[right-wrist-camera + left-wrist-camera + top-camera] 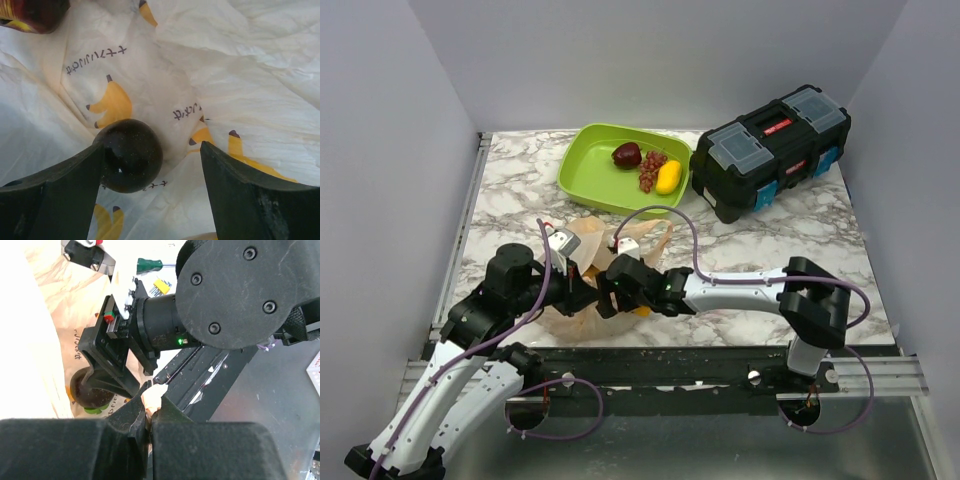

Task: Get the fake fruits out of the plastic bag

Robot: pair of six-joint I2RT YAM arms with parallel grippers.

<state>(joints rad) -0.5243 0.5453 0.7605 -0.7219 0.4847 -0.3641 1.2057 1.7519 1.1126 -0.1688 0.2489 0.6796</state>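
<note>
The plastic bag (pixel 588 236) lies crumpled near the table's front edge, pale orange with printed bananas (pixel 240 90). My left gripper (pixel 149 407) is shut on a pinched fold of the bag (pixel 156 396). My right gripper (pixel 151 150) reaches inside the bag and stands open. A dark purple round fruit (pixel 131 155) rests against its left finger, apart from the right one. A dark red and yellow fruit (pixel 32 12) lies further in. Three fake fruits sit in the lime-green tray (pixel 590 170): a dark red one (pixel 627 154), a grape bunch (pixel 650 170) and a yellow one (pixel 668 177).
A black toolbox (pixel 770 150) stands at the back right, beside the tray. A green-handled screwdriver (pixel 150 264) lies on the table past the bag. Both arms crowd together over the bag at the front edge.
</note>
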